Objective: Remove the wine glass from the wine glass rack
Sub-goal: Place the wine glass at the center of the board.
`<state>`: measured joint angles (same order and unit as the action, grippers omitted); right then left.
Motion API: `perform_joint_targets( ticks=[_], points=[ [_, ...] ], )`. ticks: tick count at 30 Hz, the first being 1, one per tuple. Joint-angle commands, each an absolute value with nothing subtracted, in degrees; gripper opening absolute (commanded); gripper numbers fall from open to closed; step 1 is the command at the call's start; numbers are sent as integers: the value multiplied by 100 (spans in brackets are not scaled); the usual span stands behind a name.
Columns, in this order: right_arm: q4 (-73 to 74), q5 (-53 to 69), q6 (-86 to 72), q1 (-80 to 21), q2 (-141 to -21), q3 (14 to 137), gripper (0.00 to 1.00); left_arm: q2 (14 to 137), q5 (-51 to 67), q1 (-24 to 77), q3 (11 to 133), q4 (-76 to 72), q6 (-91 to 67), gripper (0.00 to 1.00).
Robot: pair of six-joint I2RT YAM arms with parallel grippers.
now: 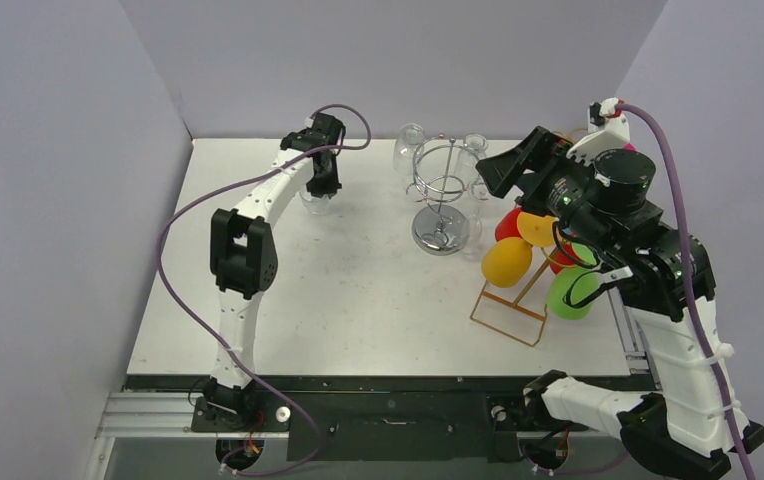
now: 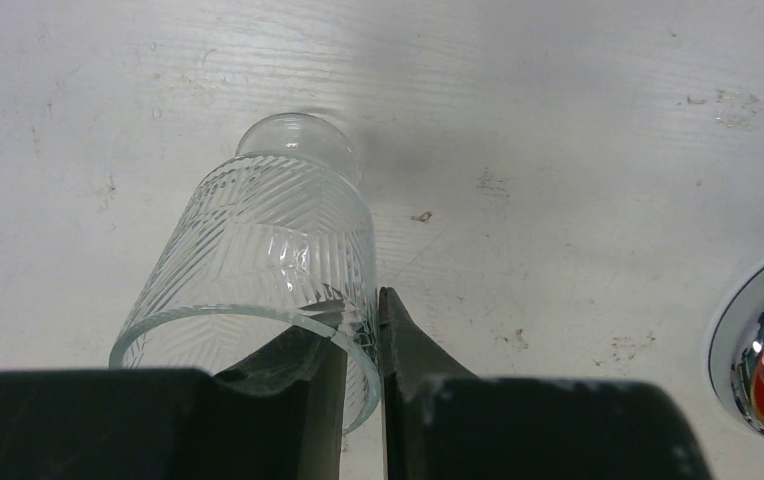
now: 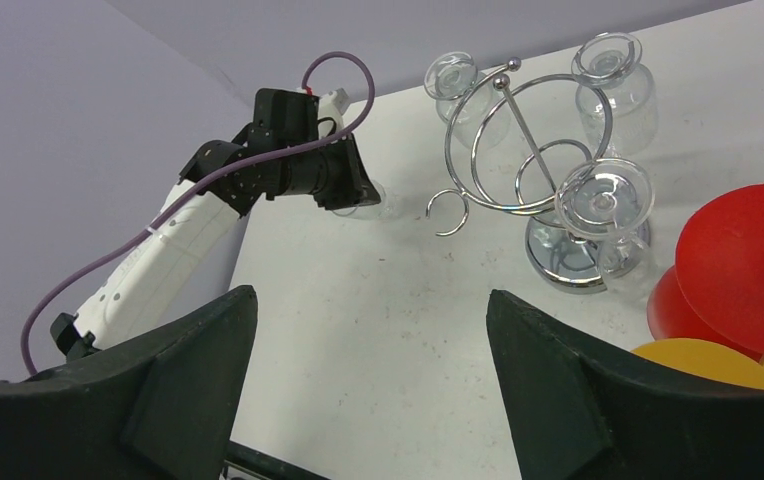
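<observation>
Nearest you, on the right, the coloured cups (image 1: pixel 506 262) are not part of this job, and past them your right gripper (image 3: pixel 370 300) hangs above the table (image 1: pixel 358 300) with its fingers spread wide, holding nothing. Beyond that stands the chrome rack (image 1: pixel 440 230), and off to its left, well apart from it, your left gripper (image 2: pixel 363 315) pinches the wall of the wine glass (image 2: pixel 268 240) at the rim, one finger inside the bowl and one outside. The glass is clear of the rack and sits low over the tabletop, rim up. You cannot tell from these views whether its foot is touching the surface. I judge the step in hand to be the set-down. Your next move calls for easing the glass down until it stands flat, then parting the fingers and lifting straight up, so the inner finger does not drag the rim and tip it. As for the count, you have two arms, one rack, one glass in hand, and three more glasses (image 3: pixel 603 200) hanging on the rack. Among the coloured cups there seem to be two red, two yellow and two green.
</observation>
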<state>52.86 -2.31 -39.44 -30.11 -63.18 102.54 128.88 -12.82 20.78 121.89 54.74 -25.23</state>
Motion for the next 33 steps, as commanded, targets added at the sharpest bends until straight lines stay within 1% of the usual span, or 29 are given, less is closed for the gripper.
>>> perform_joint_targets(
  ticks=[1, 8, 11, 12, 13, 14, 16, 18, 24, 33],
  points=[
    [5208, -347, -3848, -3067, -6190, 10254, 80, 13010, -1203, 1964, 12602, 5403, -2448, 0],
    [5143, -313, -3856, -3067, -6227, 10139, 80, 13200, -1206, 1928, 12654, 5411, -2443, 0],
    [5115, -312, -3849, -3068, -6250, 10107, 80, 13191, -1257, 1917, 12652, 5406, -2437, 13],
    [5109, -304, -3847, -3068, -6254, 10103, 80, 13192, -1279, 1916, 12651, 5405, -2431, 19],
    [5107, -300, -3848, -3068, -6260, 10100, 80, 13181, -1313, 1916, 12658, 5410, -2423, 22],
    [5096, -300, -3847, -3067, -6276, 10099, 80, 13174, -1329, 1916, 12674, 5417, -2415, 29],
    [5085, -282, -3849, -3067, -6288, 10092, 80, 13166, -1409, 1909, 12739, 5441, -2395, 35],
    [5074, -266, -3853, -3067, -6304, 10090, 80, 13163, -1456, 1900, 12843, 5484, -2371, 40],
    [5071, -266, -3878, -3067, -6310, 10066, 80, 13166, -1528, 1874, 13250, 5639, -2311, 48],
    [5113, -325, -3883, -3067, -6286, 10050, 81, 13078, -1434, 1828, 13809, 5852, -2252, 54]
  ],
)
